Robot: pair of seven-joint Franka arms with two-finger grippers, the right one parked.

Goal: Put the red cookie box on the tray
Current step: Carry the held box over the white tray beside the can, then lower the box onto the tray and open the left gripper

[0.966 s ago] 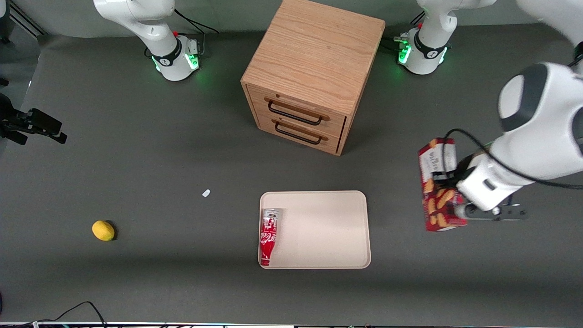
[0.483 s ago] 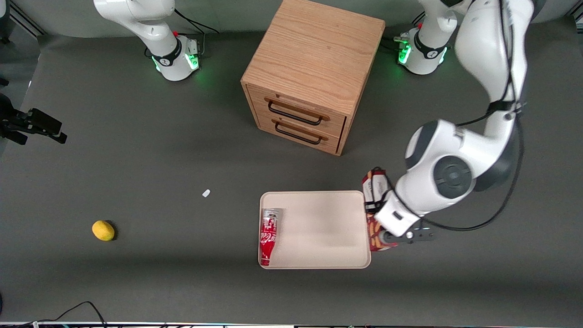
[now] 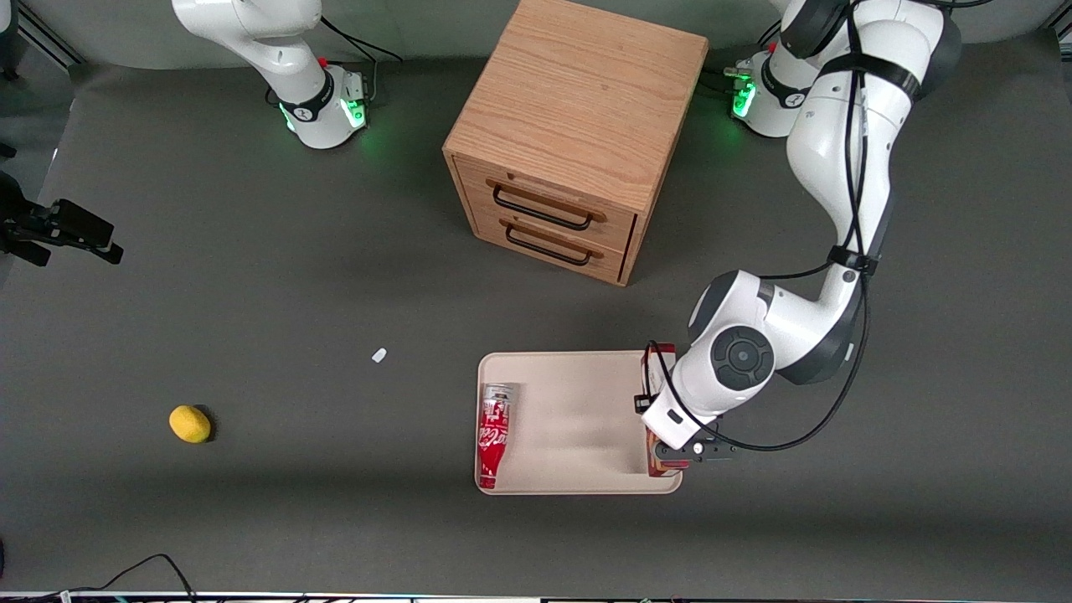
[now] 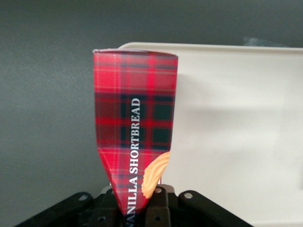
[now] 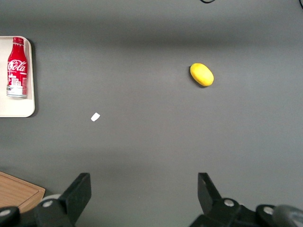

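Cookie box (image 4: 137, 127) clamped in pincer (image 4: 142, 208)

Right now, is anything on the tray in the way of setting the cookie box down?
Nothing visible blocks it. The end effector holds the red cookie box over the tray at its edge toward the working arm. The only other item on the tray, a Coca-Cola bottle, lies along the edge toward the parked arm.

The left arm reaches down from its base and folds at the elbow, so the wrist points down over the tray's (image 3: 578, 360) edge at the working arm's end. The gripper (image 3: 662, 448) sits low there, fingers clamped on the box (image 4: 136, 127), pinching it across its thin width. The box sticks straight out from the fingers, over the tray's rim.
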